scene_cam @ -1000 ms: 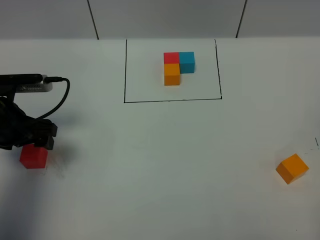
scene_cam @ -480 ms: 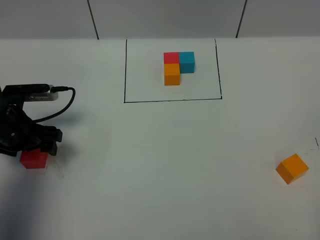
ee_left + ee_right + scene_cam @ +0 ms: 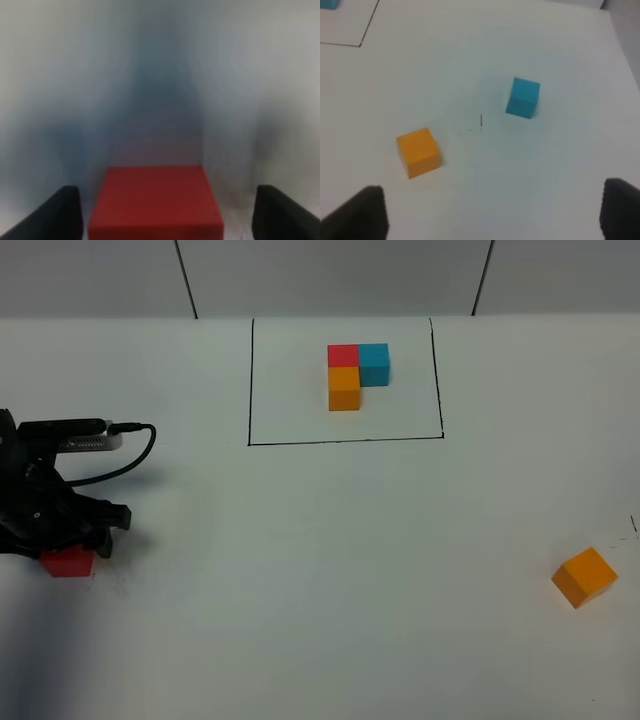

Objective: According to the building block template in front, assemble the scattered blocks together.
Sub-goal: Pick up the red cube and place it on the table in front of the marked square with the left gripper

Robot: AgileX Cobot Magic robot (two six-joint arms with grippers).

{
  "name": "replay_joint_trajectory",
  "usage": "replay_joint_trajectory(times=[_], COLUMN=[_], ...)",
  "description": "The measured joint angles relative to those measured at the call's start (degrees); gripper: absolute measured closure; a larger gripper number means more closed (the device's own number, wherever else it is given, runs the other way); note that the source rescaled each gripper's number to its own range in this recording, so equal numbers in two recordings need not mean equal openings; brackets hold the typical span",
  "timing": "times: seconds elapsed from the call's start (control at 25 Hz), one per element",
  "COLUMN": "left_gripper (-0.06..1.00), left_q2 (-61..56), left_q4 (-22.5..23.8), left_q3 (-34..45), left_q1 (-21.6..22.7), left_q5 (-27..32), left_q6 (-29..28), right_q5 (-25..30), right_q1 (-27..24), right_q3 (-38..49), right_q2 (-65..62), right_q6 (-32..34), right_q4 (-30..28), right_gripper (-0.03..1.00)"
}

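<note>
The building block template (image 3: 352, 372) is an L of red, sky-blue and orange cubes inside a black drawn rectangle at the back middle. The loose red cube (image 3: 68, 562) lies at the far left, largely covered by my left gripper (image 3: 76, 540). In the left wrist view the red cube (image 3: 156, 202) sits between the two black fingers (image 3: 50, 217), with gaps on both sides; the gripper is open. The loose orange cube (image 3: 584, 577) lies at the far right. The right wrist view shows it (image 3: 418, 152) and the loose sky-blue cube (image 3: 523, 97) beyond my open, empty right gripper (image 3: 492, 220).
The black frame line (image 3: 345, 441) runs across the table in front of the template. A black cable (image 3: 120, 465) loops off the left arm. The white table's right edge (image 3: 620, 50) lies close past the sky-blue cube.
My left gripper has come down over the red cube and shifted slightly right, covering more of it. The cubes have not moved.
</note>
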Motion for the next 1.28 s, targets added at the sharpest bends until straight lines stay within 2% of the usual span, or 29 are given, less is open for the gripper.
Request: replay_joint_trajectory(times=[0.12, 0.24, 0.4, 0.48, 0.6, 0.68, 0.8, 0.88, 1.0, 1.28], left_gripper=[0.94, 0.93, 0.93, 0.93, 0.93, 0.93, 0.93, 0.93, 0.93, 0.93], left_q2=[0.0, 0.0, -0.7, -1.1, -1.2, -0.4, 1.6, 3.2, 6.1, 15.5], left_q4=[0.2, 1.4, 1.3, 0.0, -1.5, -2.8, -3.6, -4.1, -4.2, -4.2], left_q3=[0.0, -0.3, -4.4, -7.5, -12.7, -16.6, -21.4, -24.2, -28.4, -39.9], left_q1=[0.0, 0.0, -2.7, -5.9, -11.8, -15.7, -21.1, -24.4, -27.8, -32.6], left_q5=[-0.1, -0.7, -0.7, -0.8, 1.4, 5.2, 10.8, 12.6, 13.9, 17.5], left_q6=[-0.2, 2.4, 10.5, 17.2, 30.5, 39.9, 49.7, 53.4, 55.8, 59.8], right_q5=[0.0, 0.0, 0.0, 0.0, 0.0, 0.0, 0.0, 0.0, 0.0, 0.0], right_q1=[0.0, 0.0, 0.0, 0.0, 0.0, 0.0, 0.0, 0.0, 0.0, 0.0], right_q3=[0.0, 0.0, 0.0, 0.0, 0.0, 0.0, 0.0, 0.0, 0.0, 0.0], right_q2=[0.0, 0.0, 0.0, 0.0, 0.0, 0.0, 0.0, 0.0, 0.0, 0.0], right_q6=[0.0, 0.0, 0.0, 0.0, 0.0, 0.0, 0.0, 0.0, 0.0, 0.0], right_q4=[0.0, 0.0, 0.0, 0.0, 0.0, 0.0, 0.0, 0.0, 0.0, 0.0], right_gripper=[0.25, 0.25, 0.25, 0.25, 0.25, 0.25, 0.25, 0.25, 0.25, 0.25])
